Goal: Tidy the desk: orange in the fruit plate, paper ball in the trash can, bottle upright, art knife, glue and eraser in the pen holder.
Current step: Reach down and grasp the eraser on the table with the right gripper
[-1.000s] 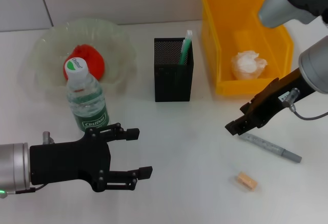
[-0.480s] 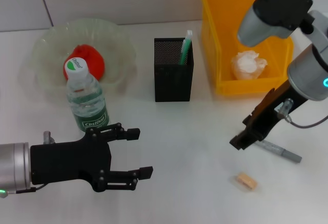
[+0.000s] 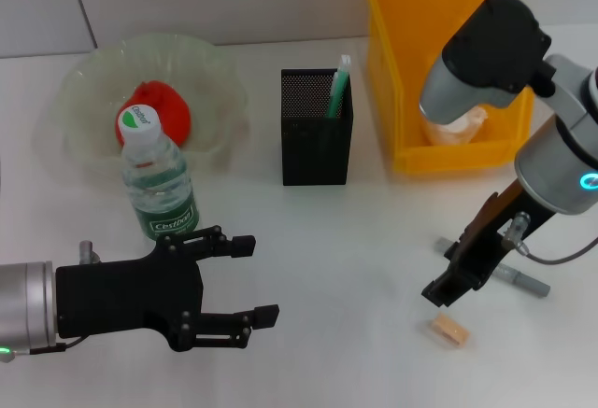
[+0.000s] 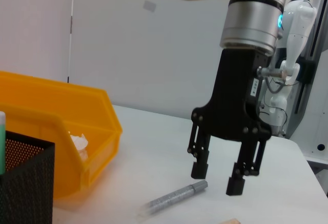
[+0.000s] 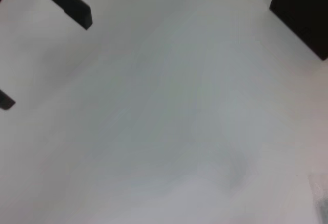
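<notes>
My right gripper (image 3: 445, 291) hangs open and empty just above the table, between the grey art knife (image 3: 519, 278) and the tan eraser (image 3: 450, 330). From the left wrist view its fingers (image 4: 199, 168) are spread beside the art knife (image 4: 174, 197). The black mesh pen holder (image 3: 316, 130) holds a green stick that looks like the glue (image 3: 338, 86). The orange (image 3: 166, 107) lies in the clear fruit plate (image 3: 89, 86). In front of it the bottle (image 3: 159, 184) stands upright. The paper ball (image 3: 465, 126) sits in the yellow trash can (image 3: 392, 72), partly hidden by my right arm. My left gripper (image 3: 257, 279) rests open at the front left.
The trash can (image 4: 77, 126) and pen holder (image 4: 25, 183) stand close together at the back. My left arm's black body (image 3: 121, 301) lies just in front of the bottle. The right wrist view shows white tabletop with a left fingertip (image 5: 72, 6).
My right gripper has swung down and toward the front, from the art knife's left end to just above the eraser. The left arm has not moved.
</notes>
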You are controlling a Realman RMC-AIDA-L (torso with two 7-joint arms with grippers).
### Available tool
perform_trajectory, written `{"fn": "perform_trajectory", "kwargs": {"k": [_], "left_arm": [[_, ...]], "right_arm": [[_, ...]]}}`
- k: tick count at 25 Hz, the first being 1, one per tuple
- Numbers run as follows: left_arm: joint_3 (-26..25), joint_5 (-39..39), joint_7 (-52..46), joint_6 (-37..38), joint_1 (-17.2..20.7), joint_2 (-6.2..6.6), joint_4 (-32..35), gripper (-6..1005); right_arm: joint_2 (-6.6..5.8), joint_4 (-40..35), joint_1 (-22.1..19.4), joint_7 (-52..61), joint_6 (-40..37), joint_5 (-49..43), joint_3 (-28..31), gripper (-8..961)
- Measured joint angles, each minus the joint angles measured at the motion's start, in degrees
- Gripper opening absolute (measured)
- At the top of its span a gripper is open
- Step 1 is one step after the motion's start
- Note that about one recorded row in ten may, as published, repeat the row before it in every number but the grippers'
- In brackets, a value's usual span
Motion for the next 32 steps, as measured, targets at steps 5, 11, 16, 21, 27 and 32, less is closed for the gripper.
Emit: {"fn": "perform_trajectory", "kwargs": {"k": [5,11,16,21,27,32], "left_arm": [[0.00,-0.02,0.00,-0.34,-0.08,0.00,-0.14,862],[0.01,-0.06,0.00,-0.51,-0.27,0.00,-0.19,862],[0.09,-0.10,0.00,-0.51,-0.50,0.00,-0.19,862],[0.09,-0.10,0.00,-0.53,-0.64,0.00,-0.18,862],[0.09,-0.10,0.00,-0.59,-0.64,0.00,-0.18,862],[0.09,-0.09,0.00,-0.70,-0.94,-0.05,-0.20,862]], "right_arm": [[0.00,1.66,-0.73,0.02,1.15,0.07,-0.76,586],[0.00,2.43,-1.01,0.09,1.38,0.21,-0.81,586],[0.00,2.68,-1.10,0.11,1.46,0.28,-1.38,585],[0.00,3.19,-1.22,0.13,1.74,0.32,-1.40,585],[0.00,4.79,-1.24,0.12,2.48,0.36,-1.86,585],[0.00,5.50,-1.41,-0.25,2.91,0.37,-2.10,584]]}}
